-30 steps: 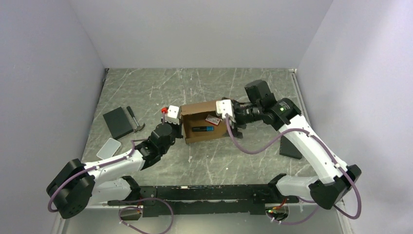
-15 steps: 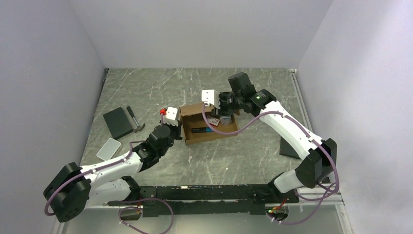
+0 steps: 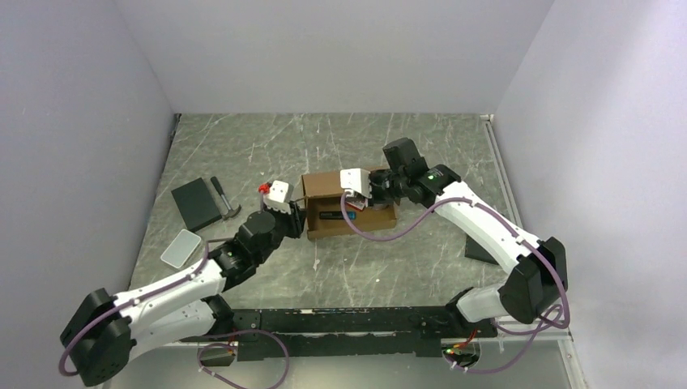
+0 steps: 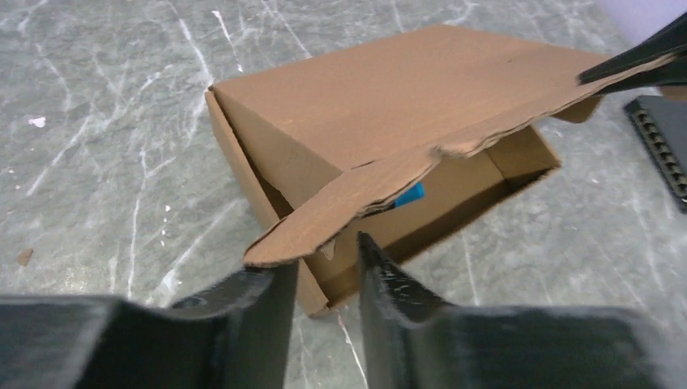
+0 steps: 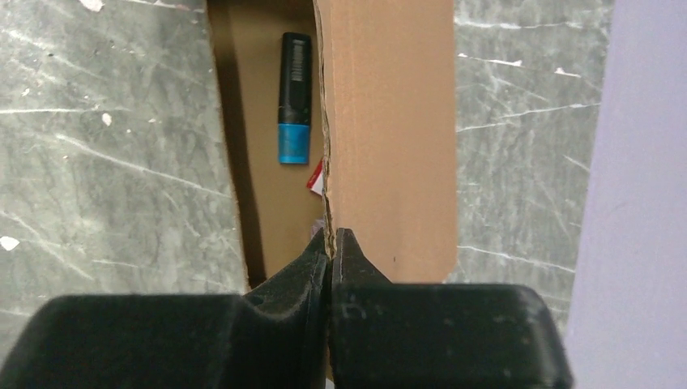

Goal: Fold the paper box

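from my station i list: paper box (image 3: 348,207), brown corrugated cardboard, standing near the middle of the worktop (image 3: 243,146), walls up, its lid tilted over the opening and not closed down; the lid's left corner tab curls loose over the near-left corner. inside the box, on its floor, a marker (image 5: 293,97) with a black body and a blue end, and beside it a small red and white item i cannot identify. right gripper (image 5: 330,239), reaching in from the right side, jaws pinched together on the free edge of the box lid, cardboard caught between the fingertips. left gripper (image 4: 324,251), low at the box's near-left corner, jaws parted with a clear gap; the curled tab hangs just ahead of and above the gap, and i see no clamp on it. toward the left edge of the worktop, well apart from the box: a black pad (image 3: 196,203), a hammer (image 3: 225,197) just beside it, and a pale flat slab (image 3: 181,247) nearer the arms. near the right edge, a dark flat piece (image 3: 484,247) partly behind the right arm
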`<state>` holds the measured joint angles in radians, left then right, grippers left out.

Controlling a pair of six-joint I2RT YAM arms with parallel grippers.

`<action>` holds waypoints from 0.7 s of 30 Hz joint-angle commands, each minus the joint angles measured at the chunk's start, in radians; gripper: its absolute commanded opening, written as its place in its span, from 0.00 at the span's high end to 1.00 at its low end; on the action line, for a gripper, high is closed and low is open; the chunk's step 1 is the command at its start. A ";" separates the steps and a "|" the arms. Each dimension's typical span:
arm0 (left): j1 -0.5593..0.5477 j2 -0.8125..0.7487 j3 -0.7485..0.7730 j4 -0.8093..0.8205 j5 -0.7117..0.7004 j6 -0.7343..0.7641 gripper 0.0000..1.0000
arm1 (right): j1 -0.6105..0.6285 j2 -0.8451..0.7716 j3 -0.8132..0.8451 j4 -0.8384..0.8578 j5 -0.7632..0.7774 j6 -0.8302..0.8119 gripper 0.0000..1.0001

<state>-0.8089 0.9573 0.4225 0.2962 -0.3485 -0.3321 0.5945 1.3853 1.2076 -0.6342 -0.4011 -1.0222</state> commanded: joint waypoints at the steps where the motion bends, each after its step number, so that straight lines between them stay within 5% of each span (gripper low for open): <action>1: -0.002 -0.119 0.006 -0.110 0.105 -0.069 0.58 | 0.002 -0.040 -0.044 0.021 -0.012 -0.007 0.98; 11: -0.001 -0.378 0.148 -0.593 0.178 -0.164 0.22 | 0.008 -0.029 -0.130 0.041 -0.058 0.013 0.99; 21: 0.022 -0.210 0.213 -0.549 0.087 -0.277 0.04 | 0.024 0.033 -0.228 0.082 -0.048 0.037 0.94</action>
<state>-0.8070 0.6487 0.5915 -0.2718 -0.2337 -0.5293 0.6117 1.3949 1.0088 -0.5770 -0.4294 -1.0119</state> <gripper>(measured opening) 0.934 0.040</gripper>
